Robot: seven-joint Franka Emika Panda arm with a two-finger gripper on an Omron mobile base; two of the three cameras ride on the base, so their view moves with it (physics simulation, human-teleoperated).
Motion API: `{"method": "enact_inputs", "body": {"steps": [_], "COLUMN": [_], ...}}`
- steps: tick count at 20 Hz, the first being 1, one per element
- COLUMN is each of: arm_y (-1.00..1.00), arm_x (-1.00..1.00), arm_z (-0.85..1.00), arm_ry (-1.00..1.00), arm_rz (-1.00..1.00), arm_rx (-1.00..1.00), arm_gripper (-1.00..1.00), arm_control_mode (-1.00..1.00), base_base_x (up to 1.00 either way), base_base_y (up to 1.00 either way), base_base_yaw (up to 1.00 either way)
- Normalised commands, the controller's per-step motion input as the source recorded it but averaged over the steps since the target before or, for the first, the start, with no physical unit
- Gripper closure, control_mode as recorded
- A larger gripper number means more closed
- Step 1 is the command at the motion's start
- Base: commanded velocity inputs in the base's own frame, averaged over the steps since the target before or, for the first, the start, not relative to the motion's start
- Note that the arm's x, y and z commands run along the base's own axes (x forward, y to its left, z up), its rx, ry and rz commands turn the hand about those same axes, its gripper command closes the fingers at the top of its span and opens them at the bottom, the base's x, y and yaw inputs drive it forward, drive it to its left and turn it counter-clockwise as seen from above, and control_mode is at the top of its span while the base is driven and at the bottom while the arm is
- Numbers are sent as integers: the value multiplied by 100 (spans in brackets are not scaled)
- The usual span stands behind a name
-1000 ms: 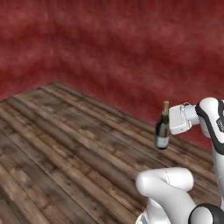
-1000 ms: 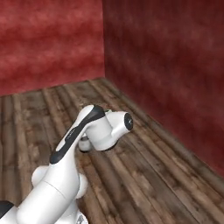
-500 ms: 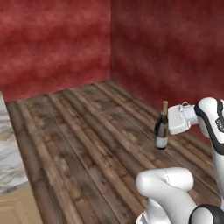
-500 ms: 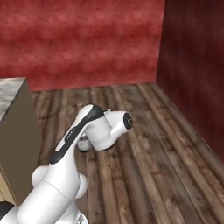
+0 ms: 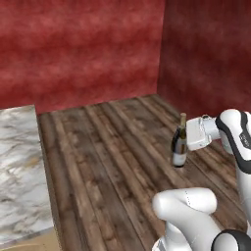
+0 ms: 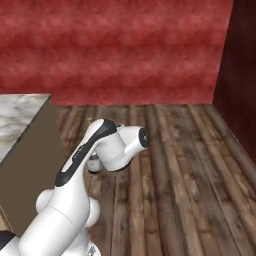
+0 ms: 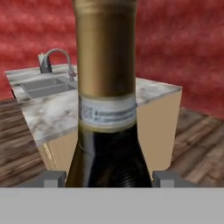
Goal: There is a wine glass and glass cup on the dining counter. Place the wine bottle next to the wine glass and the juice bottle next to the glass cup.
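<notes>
Gripper [image 5: 188, 142] pinches the wine bottle [image 5: 179, 147] upright, in the air above bare plank floor [image 5: 112, 157]. Dining counter [image 5: 19, 162] corner and edge at far left, well apart from the bottle. Open floor between; red walls [image 5: 78, 49] behind. Hand view: counter's inset sink [image 7: 46, 86] and faucet [image 7: 54, 59] beyond the bottle's neck.

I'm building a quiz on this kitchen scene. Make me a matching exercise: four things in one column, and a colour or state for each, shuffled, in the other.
Things:
1. wine bottle
2. dining counter
3. floor
4. faucet

Descriptions:
A. brown wooden planks
B. held upright in the claw, off the ground
C. curved, standing beside the grey inset sink
D. white-grey marble pattern with brown veins

Pairs: 1-B, 2-D, 3-A, 4-C
</notes>
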Motion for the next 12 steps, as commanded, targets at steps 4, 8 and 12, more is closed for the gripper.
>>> {"method": "enact_inputs", "body": {"steps": [4, 8, 12], "arm_y": [0, 0, 0], "arm_x": [0, 0, 0], "arm_z": [0, 0, 0], "arm_ry": [0, 0, 0], "arm_rz": [0, 0, 0], "arm_rx": [0, 0, 0], "arm_gripper": [100, 100, 100], "arm_control_mode": [100, 100, 100], "base_base_x": [76, 77, 78], "base_base_y": [-7, -9, -14], "base_base_yaw": [30, 26, 19]}}
